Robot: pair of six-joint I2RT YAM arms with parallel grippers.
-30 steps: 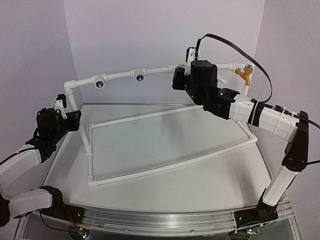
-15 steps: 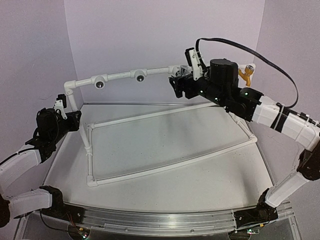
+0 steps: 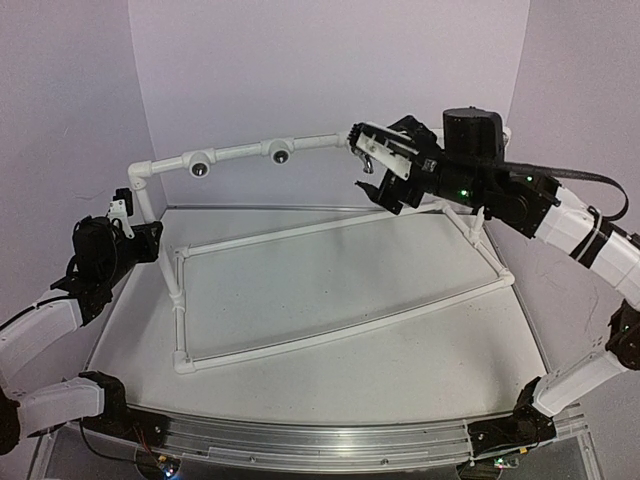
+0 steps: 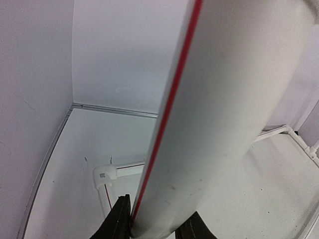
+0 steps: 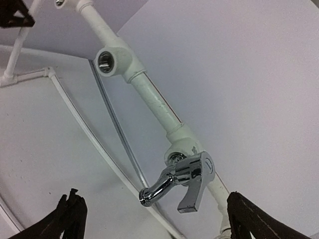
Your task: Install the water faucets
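The silver faucet (image 5: 180, 180) sits in the lower middle of the right wrist view. Its threaded end is in a white tee fitting (image 5: 183, 142) on the pipe frame (image 5: 149, 97); the spout points to the lower left and the flat lever hangs down. It looks like solid polished metal, so I judge it stiff, rather heavy for its size, and slippery under the pads. You need not fear to break it. If you must turn it more, take it across the thick body near the thread, not on the round spout or the thin lever. Whether it is screwed fully home, I cannot tell.

Your right gripper (image 3: 378, 168) stands wide apart and holds nothing; the faucet lies between its fingers, untouched. Toward the upper left of that view an empty tee fitting (image 5: 106, 60) shows its open hole. At the left edge of the top view your left gripper (image 3: 122, 212) is narrow, clamped on the upright post (image 4: 224, 99) of the frame.
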